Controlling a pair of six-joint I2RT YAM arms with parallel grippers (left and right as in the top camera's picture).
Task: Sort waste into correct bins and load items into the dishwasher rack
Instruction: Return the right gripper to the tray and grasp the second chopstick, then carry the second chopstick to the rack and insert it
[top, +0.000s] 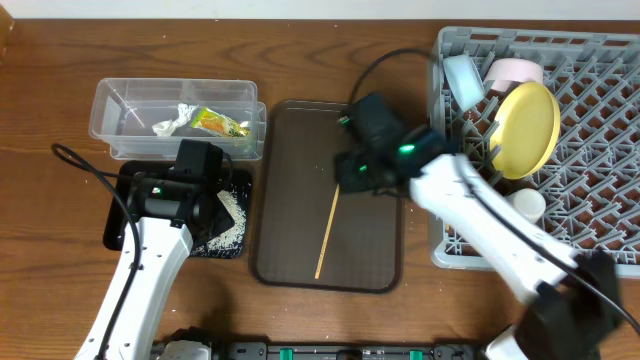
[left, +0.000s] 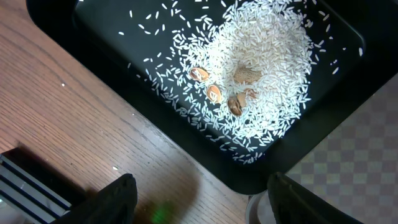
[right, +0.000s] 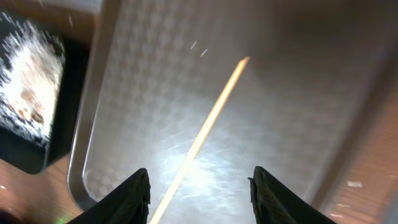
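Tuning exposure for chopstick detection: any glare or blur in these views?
Right wrist: strong glare on the brown tray washes out the chopstick, whole view soft. Left wrist: sharp, rice crisp on the black tray. Overhead: even light, right arm slightly smeared.

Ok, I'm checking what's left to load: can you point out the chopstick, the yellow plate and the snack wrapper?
chopstick (top: 329, 234): overhead view, middle of its length.
yellow plate (top: 528, 128): overhead view, centre of its face.
snack wrapper (top: 219, 123): overhead view, middle of its printed side.
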